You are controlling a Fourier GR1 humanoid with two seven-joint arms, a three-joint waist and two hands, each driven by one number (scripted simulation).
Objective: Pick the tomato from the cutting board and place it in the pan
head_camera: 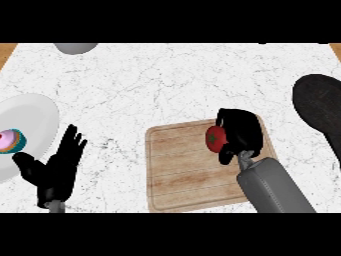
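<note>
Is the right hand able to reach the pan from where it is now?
Probably yes. The right hand, curled round the tomato over the cutting board, has the pan just to its right, with only bare counter between.

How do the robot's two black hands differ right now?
The left robot hand is open with its fingers spread upward, while the right robot hand is curled around the round red tomato. The left one rests over the white marble counter beside the white plate; the right is above the wooden cutting board. Both are black on grey forearms.
</note>
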